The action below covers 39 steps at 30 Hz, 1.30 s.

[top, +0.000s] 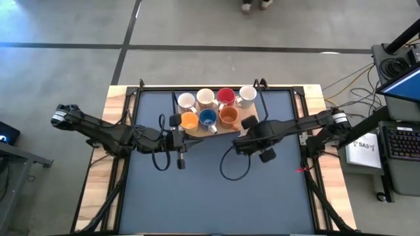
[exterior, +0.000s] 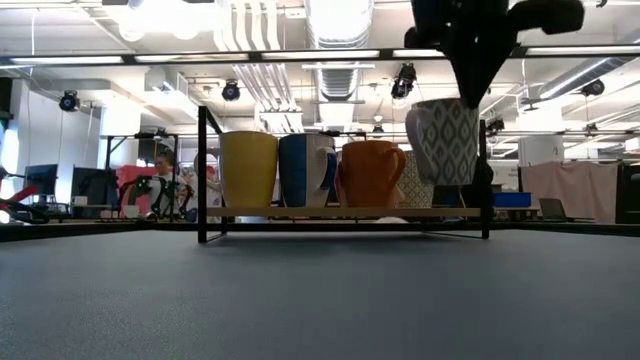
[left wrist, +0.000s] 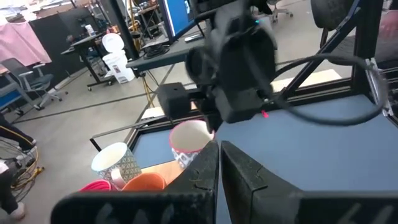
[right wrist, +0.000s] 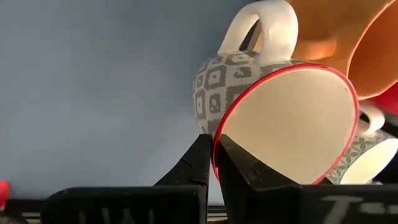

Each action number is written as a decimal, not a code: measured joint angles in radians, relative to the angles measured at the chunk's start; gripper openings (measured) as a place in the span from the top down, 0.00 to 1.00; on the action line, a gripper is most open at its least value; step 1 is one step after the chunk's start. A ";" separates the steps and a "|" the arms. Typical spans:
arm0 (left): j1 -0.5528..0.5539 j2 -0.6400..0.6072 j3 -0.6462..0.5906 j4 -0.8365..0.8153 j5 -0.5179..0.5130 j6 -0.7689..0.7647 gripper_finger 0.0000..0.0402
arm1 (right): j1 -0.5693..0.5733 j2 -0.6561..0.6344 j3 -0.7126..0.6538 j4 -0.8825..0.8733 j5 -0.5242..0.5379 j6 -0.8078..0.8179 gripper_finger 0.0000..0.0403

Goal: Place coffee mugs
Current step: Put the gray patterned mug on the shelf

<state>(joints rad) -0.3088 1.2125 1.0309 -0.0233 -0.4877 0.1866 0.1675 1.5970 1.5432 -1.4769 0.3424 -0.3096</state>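
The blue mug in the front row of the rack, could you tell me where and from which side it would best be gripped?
Probably by its rim, from straight above. The blue mug stands upright, mouth open to the top, wedged between the yellow-orange mug and the orange mug, so its sides offer little room. One finger inside and one outside the wall on its table-facing side should fit, much as the right gripper pinches the patterned mug.

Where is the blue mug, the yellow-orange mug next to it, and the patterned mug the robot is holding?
blue mug (exterior: 304, 170), low view, on its side wall.
yellow-orange mug (exterior: 248, 168), low view, on its side wall.
patterned mug (right wrist: 292, 124), right wrist view, on its inner wall.
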 joint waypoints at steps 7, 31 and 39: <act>0.000 0.000 0.000 -0.001 0.000 0.003 1.00 | -0.092 -0.001 -0.029 0.009 0.006 -0.022 0.97; 0.000 0.000 0.000 -0.009 0.000 0.003 1.00 | -0.339 -0.039 -0.112 0.172 -0.005 -0.180 0.97; 0.000 0.000 0.000 -0.009 0.000 0.006 1.00 | -0.380 -0.039 -0.129 0.187 -0.032 -0.176 0.96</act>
<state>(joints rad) -0.3088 1.2125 1.0306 -0.0322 -0.4877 0.1928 -0.2127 1.5581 1.4145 -1.2901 0.3104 -0.4853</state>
